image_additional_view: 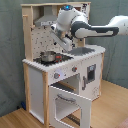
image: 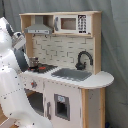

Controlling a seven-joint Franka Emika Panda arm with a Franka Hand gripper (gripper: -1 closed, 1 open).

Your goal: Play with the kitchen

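— What is found beneath the pincer (image_additional_view: 65, 45)?

— A small round metal pot (image_additional_view: 48, 56) is set on the black stovetop (image_additional_view: 56, 59) of the white-and-wood toy kitchen (image_additional_view: 37, 85), just below it.

— And around it?

— In the second exterior view, the grey rectangular sink (image_additional_view: 82, 51) is placed to the pincer's right, the grey hood (image_additional_view: 46, 21) behind it, and the white oven door (image_additional_view: 67, 102) well below.
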